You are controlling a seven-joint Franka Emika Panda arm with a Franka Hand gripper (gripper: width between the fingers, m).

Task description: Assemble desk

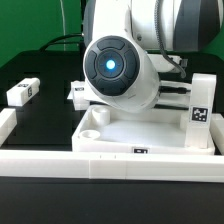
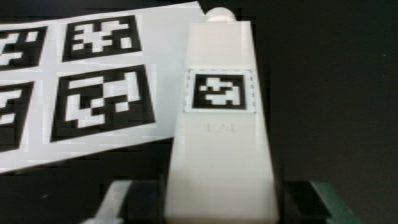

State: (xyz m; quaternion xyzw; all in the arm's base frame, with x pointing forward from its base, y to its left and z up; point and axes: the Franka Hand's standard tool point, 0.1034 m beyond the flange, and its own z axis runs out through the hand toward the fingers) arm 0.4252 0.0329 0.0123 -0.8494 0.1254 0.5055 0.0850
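Note:
In the wrist view a long white desk leg (image 2: 221,110) with one black-and-white tag runs away from the camera, its near end between my fingers. My gripper (image 2: 221,206) is shut on the leg, with the dark pads (image 2: 150,205) against its sides. In the exterior view the arm's body hides the gripper and this leg. The white tray-like tabletop (image 1: 150,132) with a round corner socket lies at the front centre. Two more tagged legs lie on the black table, one at the exterior view's left (image 1: 22,93) and one just left of the arm (image 1: 78,94).
The marker board (image 2: 80,85) lies right beside the held leg. A white border rail (image 1: 100,161) runs along the front and up the exterior view's left side. A tagged white block (image 1: 199,101) stands at the exterior view's right, on the tabletop's right corner.

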